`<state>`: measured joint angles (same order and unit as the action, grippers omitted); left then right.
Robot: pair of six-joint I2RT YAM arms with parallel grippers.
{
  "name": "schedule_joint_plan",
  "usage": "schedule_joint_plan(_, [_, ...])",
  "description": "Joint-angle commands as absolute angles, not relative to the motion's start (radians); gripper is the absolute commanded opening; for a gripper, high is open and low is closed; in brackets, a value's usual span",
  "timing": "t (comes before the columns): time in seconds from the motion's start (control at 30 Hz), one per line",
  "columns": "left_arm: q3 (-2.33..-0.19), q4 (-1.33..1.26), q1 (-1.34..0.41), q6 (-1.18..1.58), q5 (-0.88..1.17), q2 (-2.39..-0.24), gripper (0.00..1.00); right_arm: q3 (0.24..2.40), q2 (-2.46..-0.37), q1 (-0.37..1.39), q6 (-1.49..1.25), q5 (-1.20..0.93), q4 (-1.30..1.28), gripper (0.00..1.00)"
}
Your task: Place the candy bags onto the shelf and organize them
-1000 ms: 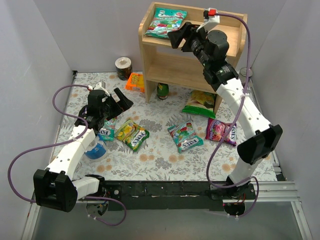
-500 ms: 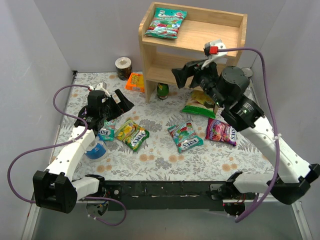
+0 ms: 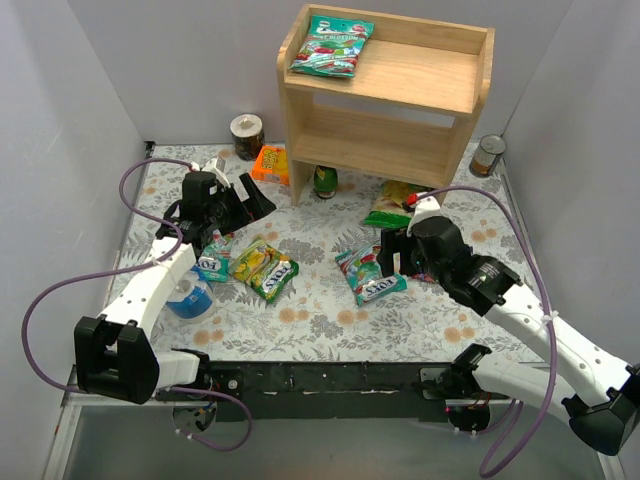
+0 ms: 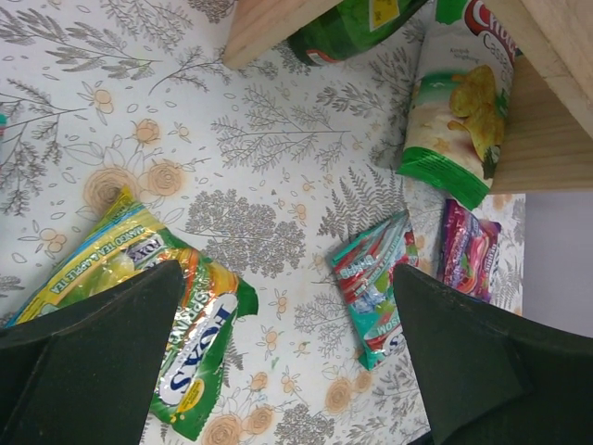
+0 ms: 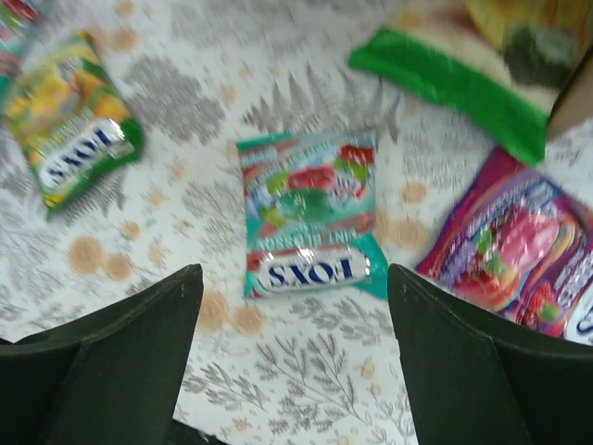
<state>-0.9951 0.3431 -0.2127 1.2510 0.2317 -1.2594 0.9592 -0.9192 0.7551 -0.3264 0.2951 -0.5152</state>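
While one teal candy bag (image 3: pixel 332 45) sits far-left on the shelf (image 3: pixel 430 85) top tier, four show on the table (image 3: pixel 320 322): centre teal bag (image 5: pixel 306 213), purple bag (image 5: pixel 505 243), yellow-green bag (image 3: pixel 265 268), left teal bag (image 3: pixel 212 265). Right gripper (image 5: pixel 289 271) spread, empty, over centre teal bag; left gripper (image 4: pixel 287 269) spread, empty. Early going, by my reckoning.

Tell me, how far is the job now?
Done: one teal bag lies on top of the shelf. In hand: nothing; the right fingers hang open over a second teal bag on the table. Left: every bag on the table, including the yellow-green bag and the purple bag.
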Motion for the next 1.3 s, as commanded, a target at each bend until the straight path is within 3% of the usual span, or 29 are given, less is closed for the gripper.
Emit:
schedule_joint_plan(0.0, [-0.985, 0.295, -0.216, 1.267, 0.294, -1.255, 0.98, 0.884, -0.877, 0.758, -0.413, 0.331, -0.534, 0.87])
schedule_joint_plan(0.13, [-0.980, 0.287, -0.218, 1.273, 0.299, -1.259, 0.98, 0.850, -0.937, 0.724, -0.425, 0.325, -0.546, 0.86])
schedule_joint_plan(0.6, [-0.925, 0.255, -0.218, 1.302, 0.313, -1.238, 0.98, 0.749, -1.164, 0.468, -0.347, -0.075, -0.356, 0.75])
schedule_joint_plan(1.27, [-0.946, 0.253, -0.216, 1.285, 0.327, -1.296, 0.98, 0.689, -1.347, 0.362, -0.308, -0.175, -0.247, 0.69])
